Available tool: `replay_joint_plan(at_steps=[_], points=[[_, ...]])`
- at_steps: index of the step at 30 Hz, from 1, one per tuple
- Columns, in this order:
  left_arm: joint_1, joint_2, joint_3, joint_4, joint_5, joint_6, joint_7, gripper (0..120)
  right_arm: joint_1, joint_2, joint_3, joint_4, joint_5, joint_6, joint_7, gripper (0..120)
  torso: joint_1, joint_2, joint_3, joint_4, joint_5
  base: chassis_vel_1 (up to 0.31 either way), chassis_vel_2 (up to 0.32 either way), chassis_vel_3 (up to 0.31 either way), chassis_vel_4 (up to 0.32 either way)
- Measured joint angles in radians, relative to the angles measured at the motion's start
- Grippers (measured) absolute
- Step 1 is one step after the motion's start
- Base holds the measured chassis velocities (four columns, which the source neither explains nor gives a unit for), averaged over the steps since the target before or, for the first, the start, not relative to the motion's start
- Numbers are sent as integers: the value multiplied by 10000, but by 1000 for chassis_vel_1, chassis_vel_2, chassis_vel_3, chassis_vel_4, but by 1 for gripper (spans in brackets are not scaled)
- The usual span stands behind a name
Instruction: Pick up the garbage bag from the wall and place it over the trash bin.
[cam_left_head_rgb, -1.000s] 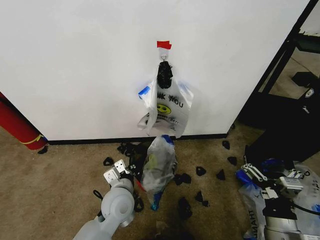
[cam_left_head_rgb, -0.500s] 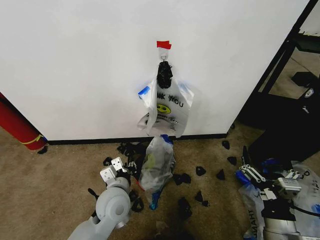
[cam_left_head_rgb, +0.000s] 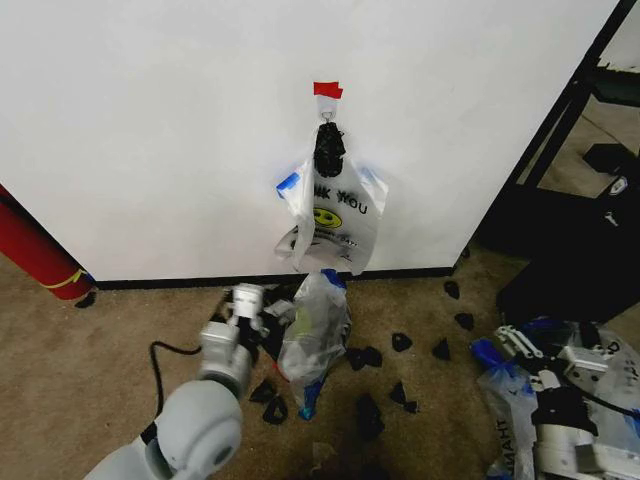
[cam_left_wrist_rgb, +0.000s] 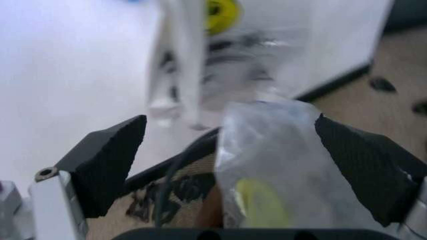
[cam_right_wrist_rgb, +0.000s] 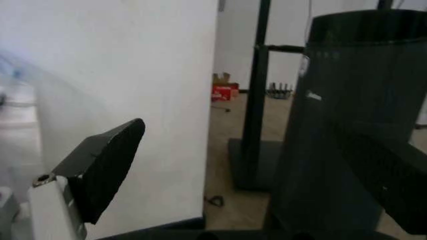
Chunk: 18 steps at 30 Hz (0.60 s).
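Two arms in play, and only the left one is near the action. The garbage bag (cam_left_head_rgb: 334, 218) hangs on the wall (cam_left_head_rgb: 150, 130), looped over the metal hook (cam_left_head_rgb: 326, 117) just under a scrap of red tape (cam_left_head_rgb: 327, 90), its smiley face and "THANK YOU" lettering facing out. So by my read nothing of the task is done: the bag is not picked and no bin is lined.

The left gripper (cam_left_head_rgb: 246, 297) sits low, close to the black baseboard (cam_left_head_rgb: 180, 281), below and to the left of the hanging bag. From the left wrist view its jaws stand wide apart with nothing between them, pointed at the bag's lower edge (cam_left_wrist_rgb: 180, 55) and at a crumpled clear plastic bag (cam_left_wrist_rgb: 273, 165) on the floor right in front. That second bag (cam_left_head_rgb: 315, 335) stands directly under the hanging one, with black scraps (cam_left_head_rgb: 400, 342) scattered around it on the carpet.

The right gripper (cam_left_head_rgb: 520, 343) waits low at the right, beside more plastic, and its wrist view shows its jaws apart, facing the wall's corner and a dark frame (cam_right_wrist_rgb: 257, 100) beyond.

Room to move? The wall blocks any push forward, the floor bag crowds the space beneath, and a red cylinder (cam_left_head_rgb: 35, 250) leans far left. Above the left gripper, the way up beside the bag looks open.
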Motion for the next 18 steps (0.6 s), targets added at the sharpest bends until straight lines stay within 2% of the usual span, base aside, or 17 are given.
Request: replay_joint_plan(at_steps=[1, 3, 6, 7, 10, 18], points=[[0, 0, 0, 0, 0, 0, 0, 100, 0, 0, 0, 0, 0, 0, 0, 100, 0, 0, 0, 0, 0, 0, 0, 0, 0], [-648, 53, 604, 20, 13, 420, 214, 100, 34, 7, 19, -41, -1, -53, 34, 100, 0, 0, 0, 0, 0, 0, 0, 0, 0], [-1740, 53, 2019, 218, -185, 1047, 334, 100, 46, 76, -24, -168, -18, -60, 35, 100, 0, 0, 0, -2, 1, 0, 0, 0, 0], [-1740, 53, 2019, 218, -185, 1047, 334, 100, 46, 76, -24, -168, -18, -60, 35, 100, 0, 0, 0, -2, 1, 0, 0, 0, 0], [-2503, -88, 2973, 808, -241, 1315, 332, 100, 50, 133, -32, -239, -28, -51, 27, 100, 0, -1, 0, -2, 2, 0, 0, 0, 0], [-3256, -564, 3596, 2082, -115, 1380, 182, 100, 37, 163, -26, -256, -36, 24, -20, 100, 0, 0, 0, -2, 1, 0, 0, 0, 0]])
